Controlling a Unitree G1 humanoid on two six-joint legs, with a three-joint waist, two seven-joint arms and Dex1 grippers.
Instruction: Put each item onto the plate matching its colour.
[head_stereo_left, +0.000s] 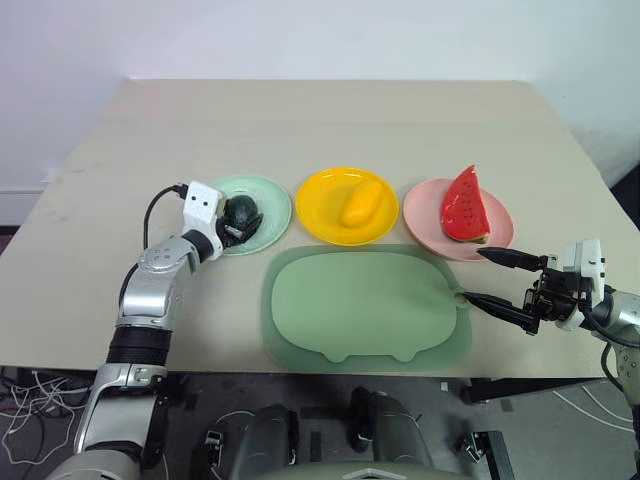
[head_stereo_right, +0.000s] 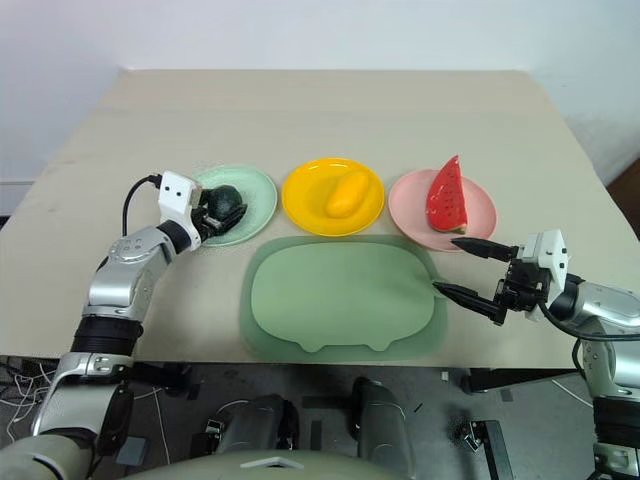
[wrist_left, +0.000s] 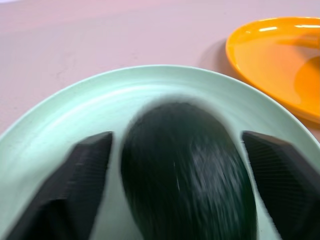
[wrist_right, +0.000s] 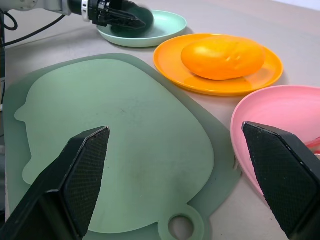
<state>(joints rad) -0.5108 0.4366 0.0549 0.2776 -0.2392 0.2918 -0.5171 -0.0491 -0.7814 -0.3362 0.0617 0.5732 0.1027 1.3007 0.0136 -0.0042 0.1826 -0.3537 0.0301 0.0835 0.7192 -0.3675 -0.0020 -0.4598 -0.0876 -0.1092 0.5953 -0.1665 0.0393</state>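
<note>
Two black fingers of the left gripper (wrist_left: 175, 180) are spread clear either side of the avocado (head_stereo_left: 241, 212), which rests on the mint green plate (head_stereo_left: 270, 195). Withdrawal toward seven o'clock should be kept level so the avocado is not dragged; the right gripper (head_stereo_left: 497, 278), wide open and empty, hangs at the mat's (head_stereo_left: 360, 305) three o'clock.

Silver arm segments, black elbow joint, white wrist box (head_stereo_left: 202, 207) fed by a black cable; ribbed, apparently rubber, black fingers (wrist_right: 82, 172).

Table (head_stereo_left: 330, 120): mat (head_stereo_left: 365, 305), three plates (head_stereo_left: 347, 205).
</note>
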